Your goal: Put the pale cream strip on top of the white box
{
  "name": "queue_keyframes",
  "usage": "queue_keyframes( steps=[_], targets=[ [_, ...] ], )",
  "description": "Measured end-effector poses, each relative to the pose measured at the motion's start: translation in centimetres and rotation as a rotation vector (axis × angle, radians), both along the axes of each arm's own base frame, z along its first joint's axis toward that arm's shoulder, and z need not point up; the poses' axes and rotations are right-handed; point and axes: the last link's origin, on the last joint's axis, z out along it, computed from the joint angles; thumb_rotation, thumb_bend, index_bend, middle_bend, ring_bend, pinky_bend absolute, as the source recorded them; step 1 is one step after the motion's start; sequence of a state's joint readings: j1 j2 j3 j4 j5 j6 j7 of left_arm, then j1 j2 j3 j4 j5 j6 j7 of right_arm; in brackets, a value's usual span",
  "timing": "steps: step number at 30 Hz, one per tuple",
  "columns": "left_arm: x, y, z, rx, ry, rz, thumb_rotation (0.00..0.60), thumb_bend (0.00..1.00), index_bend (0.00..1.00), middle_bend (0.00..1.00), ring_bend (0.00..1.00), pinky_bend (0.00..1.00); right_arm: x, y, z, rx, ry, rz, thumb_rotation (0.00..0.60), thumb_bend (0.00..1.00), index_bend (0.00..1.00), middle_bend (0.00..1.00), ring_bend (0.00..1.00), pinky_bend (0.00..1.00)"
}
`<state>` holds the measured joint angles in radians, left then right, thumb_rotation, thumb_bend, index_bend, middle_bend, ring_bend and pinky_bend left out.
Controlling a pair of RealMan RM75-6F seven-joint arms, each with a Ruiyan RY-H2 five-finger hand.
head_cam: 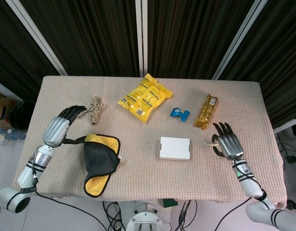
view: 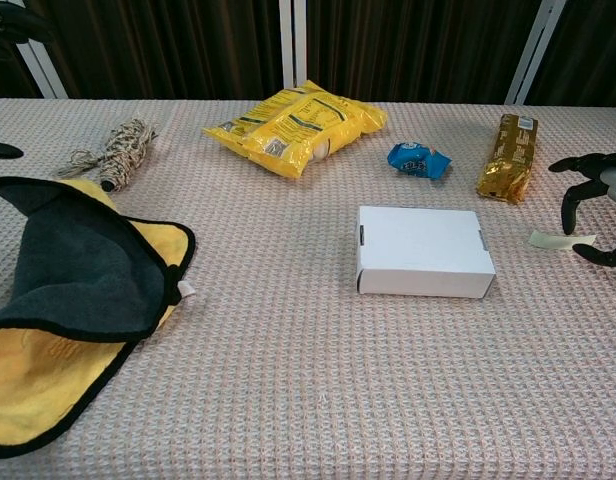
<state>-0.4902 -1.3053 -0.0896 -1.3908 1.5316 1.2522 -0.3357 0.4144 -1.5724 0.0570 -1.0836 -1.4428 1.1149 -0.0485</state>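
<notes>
Two hands: one at each side of the table (head_cam: pixel 138 183), neither holding anything.
Right hand (head_cam: pixel 227 144): fingers apart and curved downward, poised over the pale cream strip (view: pixel 550 240); contact cannot be told.
Pale cream strip: flat on the cloth, right of the white box (view: pixel 423 250) and apart from it.
White box: near the table's middle, top bare.
Left hand (head_cam: pixel 61 124): fingers loosely curled, tips near the twine bundle (head_cam: pixel 95 109); the chest view barely shows it.
Other things: yellow snack bag (head_cam: pixel 144 98), blue wrapper (head_cam: pixel 179 114), gold packet (head_cam: pixel 205 111), grey-and-yellow cloth (head_cam: pixel 99 161).
</notes>
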Motion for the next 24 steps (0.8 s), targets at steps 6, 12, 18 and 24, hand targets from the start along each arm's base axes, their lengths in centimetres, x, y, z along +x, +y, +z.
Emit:
queue_keyframes(
  steps=[6,12,18,24],
  targets=[
    [0.03,0.06,0.07,0.000,0.003,0.000,0.600,0.00,0.12,0.12,0.09,0.14,0.02,-0.17,-0.22,0.001,0.003,0.001,0.600,0.37,0.54,0.05,0.00,0.00],
    [-0.03,0.04,0.12,0.001,0.011,0.000,0.600,0.00,0.13,0.12,0.09,0.14,0.06,-0.18,-0.51,0.006,0.009,0.008,0.600,0.37,0.56,0.05,0.00,0.00],
    [-0.10,-0.02,0.07,0.000,0.017,0.000,0.600,0.00,0.13,0.12,0.09,0.14,0.00,-0.17,-0.74,0.008,0.012,0.007,0.600,0.38,0.59,0.05,0.00,0.00],
    [-0.23,0.02,0.07,-0.002,0.016,0.003,0.600,0.00,0.13,0.12,0.09,0.14,0.02,-0.27,-0.86,0.007,0.016,0.012,0.600,0.39,0.62,0.05,0.00,0.00]
  ],
)
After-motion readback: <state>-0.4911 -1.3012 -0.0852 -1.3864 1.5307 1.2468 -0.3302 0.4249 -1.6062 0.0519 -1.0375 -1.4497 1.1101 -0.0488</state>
